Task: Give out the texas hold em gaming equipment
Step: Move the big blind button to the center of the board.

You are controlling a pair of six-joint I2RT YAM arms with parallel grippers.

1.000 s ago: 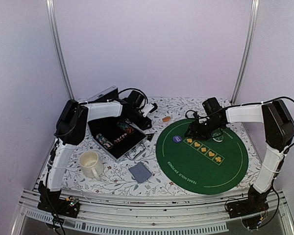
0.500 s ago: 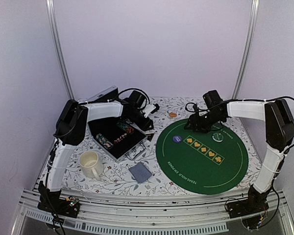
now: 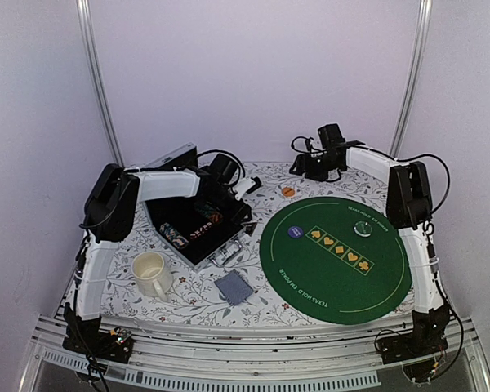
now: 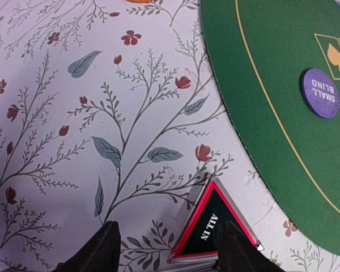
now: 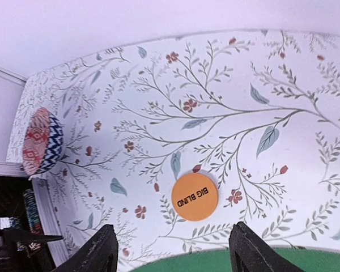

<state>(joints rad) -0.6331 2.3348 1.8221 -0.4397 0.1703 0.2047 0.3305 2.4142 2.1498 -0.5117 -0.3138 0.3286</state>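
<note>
– Dragging of the triangle marker (image 4: 212, 226) is judged the nearest risk. It lies flat on the counter (image 4: 73, 141), just beside the left rim of the green mat (image 4: 283, 45), and one finger of the left jaws overlaps its edge in the wrist view.
– Is it gripped?
– No. The left jaws are parted and nothing is clamped. The marker lies between the fingers, close against one and apart from the other. Whether it is touched cannot be told. If the arm is raised crookedly, the marker could be snagged and slid or flipped.
– And the other side?
– The right jaws are held wide open and empty near the far edge of the counter. The orange disc (image 5: 195, 197) lies flat below, ahead of the fingertips and roughly centred between them, just off the mat's far rim.
– What could be spoiled there?
– A thin, flat disc is easily skated away or missed if the jaws are closed too high.
– The rest?
– The purple disc (image 4: 320, 93) is already placed on the mat. A flat grey-blue square is seen near the front edge.
</note>
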